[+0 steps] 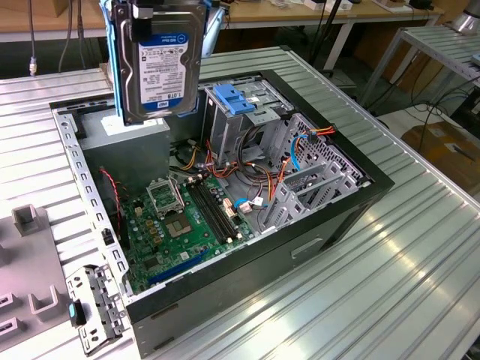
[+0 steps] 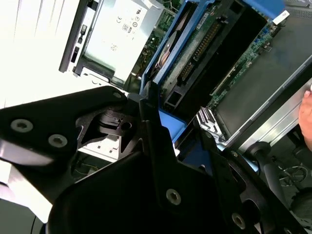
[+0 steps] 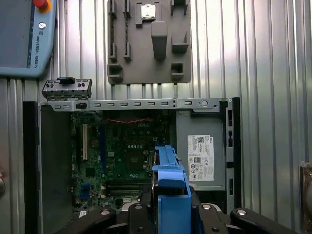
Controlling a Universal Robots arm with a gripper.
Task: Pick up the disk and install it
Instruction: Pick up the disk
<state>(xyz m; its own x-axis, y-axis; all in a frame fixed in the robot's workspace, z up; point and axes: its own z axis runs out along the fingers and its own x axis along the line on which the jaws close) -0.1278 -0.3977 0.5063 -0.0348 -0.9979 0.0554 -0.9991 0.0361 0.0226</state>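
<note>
The disk (image 1: 160,64), a silver hard drive with a white label in blue carrier rails, hangs upright high above the back left corner of the open computer case (image 1: 337,217). My gripper (image 1: 161,9) is shut on its upper edge. In the second wrist view the black fingers (image 2: 148,105) clamp the blue carrier, and my gripper (image 2: 178,124) holds the disk (image 2: 195,44) with its green circuit side showing. In the first wrist view the blue carrier (image 3: 170,190) hangs over the motherboard (image 3: 126,151). The grey drive cage with a blue latch (image 1: 234,99) stands to the exterior view's right of the disk.
A grey power supply box with a white sticker (image 3: 201,156) lies under the disk. Cables and expansion brackets (image 1: 300,176) fill the case's far side. A grey fixture plate (image 3: 148,44), a small bracket (image 1: 94,307) and a teach pendant (image 3: 24,39) lie on the ribbed metal table (image 1: 390,285).
</note>
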